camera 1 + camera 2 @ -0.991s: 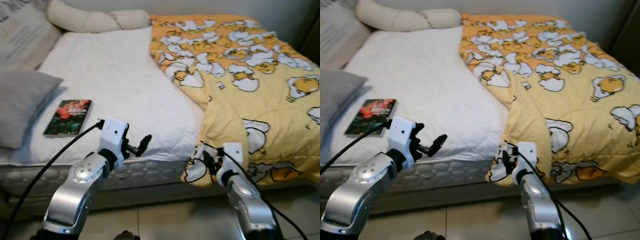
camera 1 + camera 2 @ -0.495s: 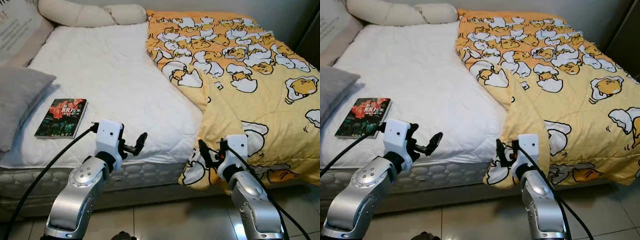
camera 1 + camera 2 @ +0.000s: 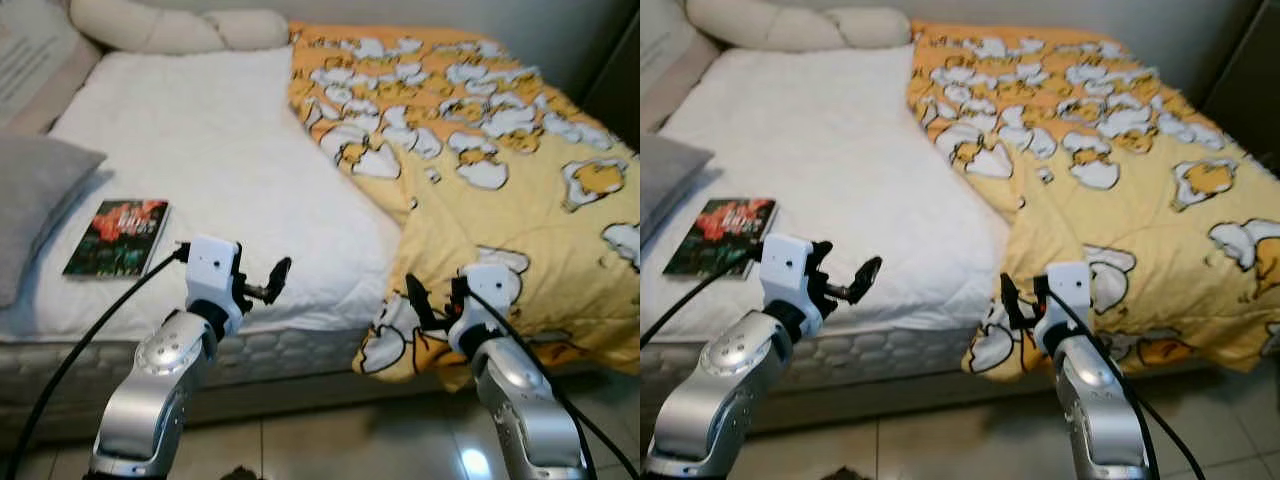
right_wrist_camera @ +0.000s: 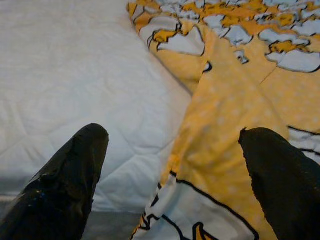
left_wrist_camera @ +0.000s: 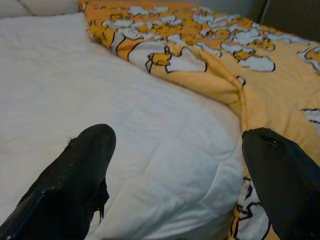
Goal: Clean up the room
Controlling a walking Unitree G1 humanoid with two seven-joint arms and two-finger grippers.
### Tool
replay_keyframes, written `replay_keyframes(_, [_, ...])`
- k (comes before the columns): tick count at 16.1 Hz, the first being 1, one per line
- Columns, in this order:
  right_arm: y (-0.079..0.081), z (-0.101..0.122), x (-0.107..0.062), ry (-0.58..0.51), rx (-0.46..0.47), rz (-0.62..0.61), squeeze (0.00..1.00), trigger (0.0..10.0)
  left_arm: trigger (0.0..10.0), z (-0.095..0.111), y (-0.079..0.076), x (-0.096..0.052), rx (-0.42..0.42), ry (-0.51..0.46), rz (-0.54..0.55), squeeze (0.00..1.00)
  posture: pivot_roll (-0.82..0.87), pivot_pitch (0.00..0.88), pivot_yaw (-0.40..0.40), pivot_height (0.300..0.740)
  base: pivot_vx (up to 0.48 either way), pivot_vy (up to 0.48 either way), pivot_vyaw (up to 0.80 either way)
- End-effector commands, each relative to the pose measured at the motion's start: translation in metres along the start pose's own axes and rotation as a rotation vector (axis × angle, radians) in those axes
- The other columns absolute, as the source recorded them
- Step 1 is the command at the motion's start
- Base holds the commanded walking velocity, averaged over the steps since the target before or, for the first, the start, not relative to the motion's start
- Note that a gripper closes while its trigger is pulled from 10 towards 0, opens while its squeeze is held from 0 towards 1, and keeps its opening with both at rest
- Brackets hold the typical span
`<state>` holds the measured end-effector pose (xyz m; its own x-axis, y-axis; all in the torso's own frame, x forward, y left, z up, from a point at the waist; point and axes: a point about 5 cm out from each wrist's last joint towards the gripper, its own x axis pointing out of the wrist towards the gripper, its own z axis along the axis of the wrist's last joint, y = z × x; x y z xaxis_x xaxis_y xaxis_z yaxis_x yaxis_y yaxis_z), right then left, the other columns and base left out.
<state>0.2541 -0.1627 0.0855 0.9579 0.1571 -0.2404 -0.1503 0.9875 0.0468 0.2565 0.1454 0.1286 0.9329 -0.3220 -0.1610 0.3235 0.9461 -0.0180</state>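
My right gripper point(image 3: 432, 303), jaws wide, hovers at the bed's point(image 3: 200, 160) near edge beside the yellow blanket's point(image 3: 500, 200) hanging corner (nearest arm); my left gripper point(image 3: 262, 284), also wide, faces bare mattress.

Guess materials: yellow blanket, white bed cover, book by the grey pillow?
Yellow egg-print blanket: soft matte fabric, probably a padded quilt; it drapes and folds over the bed edge. White quilted bed cover: matte stitched textile, puffed diamond seams. Dark-covered book: paper, apparently a glossy printed cover; too blurred to be sure.
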Motion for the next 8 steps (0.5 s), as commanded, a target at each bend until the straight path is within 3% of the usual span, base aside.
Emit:
replay_keyframes(1, [-0.0030,0.0051,-0.0016,-0.005,0.015,0.006,0.00,10.0,10.0,-0.0015,0.0021,-0.0003,-0.009,-0.003,0.015,0.00,-0.03,0.000,-0.032,0.740,0.296,0.000,0.00])
replay_keyframes(4, [-0.0018,0.0069,-0.0005,-0.005,0.018,0.019,0.00,10.0,10.0,-0.0011,0.0020,0.0003,-0.006,-0.011,0.021,0.00,-0.03,0.000,-0.036,0.740,0.308,0.000,-0.79])
replay_keyframes(8, [-0.0031,0.0111,0.0003,-0.024,0.041,0.017,0.00,10.0,10.0,-0.0009,0.0080,-0.0020,0.005,-0.013,0.035,0.00,-0.02,0.000,-0.021,0.740,0.333,0.000,0.00])
